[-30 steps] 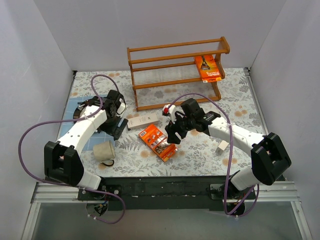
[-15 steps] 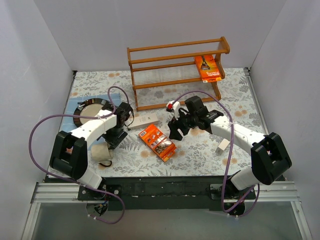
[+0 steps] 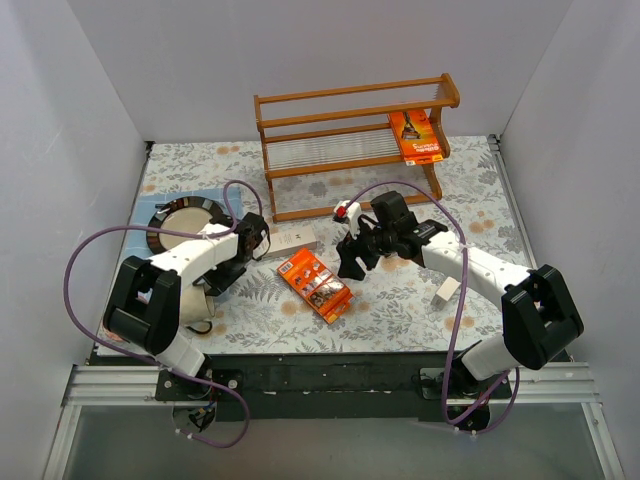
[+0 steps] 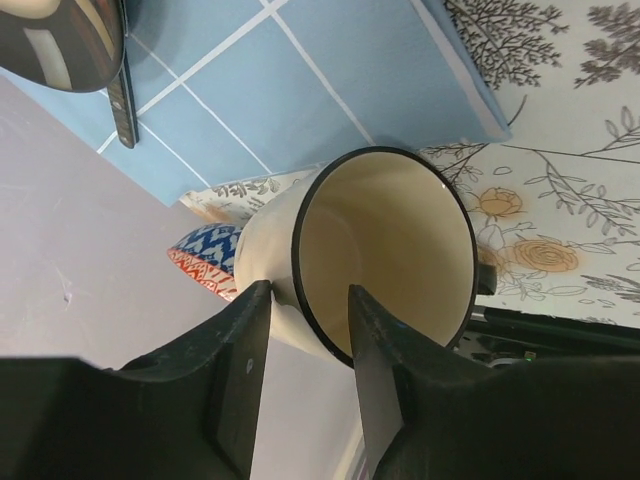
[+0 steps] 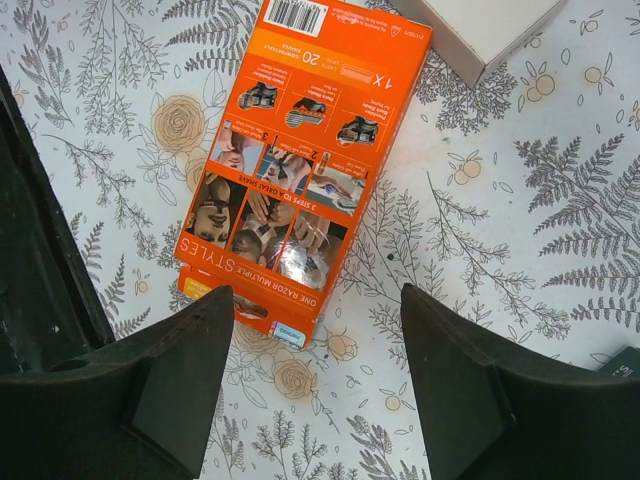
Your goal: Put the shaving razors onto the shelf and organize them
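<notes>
The wooden shelf (image 3: 350,150) stands at the back, with one orange razor pack (image 3: 418,135) on its right end. A second orange pack (image 3: 314,285) (image 5: 300,150) lies flat mid-table. One white razor box (image 3: 291,239) (image 5: 480,25) lies just behind it, another (image 3: 446,291) to the right. My right gripper (image 3: 350,262) (image 5: 315,290) hangs open over the near end of the flat orange pack and holds nothing. My left gripper (image 3: 212,285) (image 4: 308,295) straddles the rim of the cream mug (image 4: 390,240), one finger outside the wall and one inside, with a gap still showing.
A dark round plate (image 3: 185,218) (image 4: 60,40) rests on a blue tiled mat (image 4: 300,90) at the left. Grey walls close in both sides and the back. The arm bases and a black rail (image 3: 330,372) line the near edge.
My left gripper swung from beside the white box down to the mug, and its jaws narrowed around the rim. The right gripper shifted slightly back and stayed open over the orange pack.
</notes>
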You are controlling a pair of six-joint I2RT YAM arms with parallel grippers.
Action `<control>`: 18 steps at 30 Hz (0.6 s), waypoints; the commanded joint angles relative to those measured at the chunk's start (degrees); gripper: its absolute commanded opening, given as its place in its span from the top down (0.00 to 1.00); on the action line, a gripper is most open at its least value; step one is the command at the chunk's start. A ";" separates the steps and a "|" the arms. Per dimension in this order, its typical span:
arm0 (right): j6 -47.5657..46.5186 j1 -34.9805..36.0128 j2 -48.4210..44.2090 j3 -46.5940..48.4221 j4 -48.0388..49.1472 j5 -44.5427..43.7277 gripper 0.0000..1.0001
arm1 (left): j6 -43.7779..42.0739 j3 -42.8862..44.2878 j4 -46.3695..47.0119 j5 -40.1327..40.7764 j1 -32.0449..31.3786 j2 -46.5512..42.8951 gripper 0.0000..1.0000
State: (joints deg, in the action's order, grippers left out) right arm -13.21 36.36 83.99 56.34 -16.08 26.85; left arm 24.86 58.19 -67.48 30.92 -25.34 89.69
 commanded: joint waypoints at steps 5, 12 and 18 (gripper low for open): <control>0.29 -0.50 -0.31 -0.70 2.36 2.33 0.26 | -2.89 -3.08 2.62 8.28 -0.23 0.57 0.67; 0.73 -0.50 -1.45 -2.72 2.54 3.03 0.26 | -4.03 -4.32 4.03 8.99 -0.41 0.93 0.99; -0.15 -0.76 -2.42 -2.02 0.79 1.98 0.26 | -1.49 4.11 -0.80 1.36 -0.15 -2.32 1.00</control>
State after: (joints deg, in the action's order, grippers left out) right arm -13.08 35.99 83.81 53.74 -15.05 28.64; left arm 21.71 56.18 -66.65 37.08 -25.36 90.98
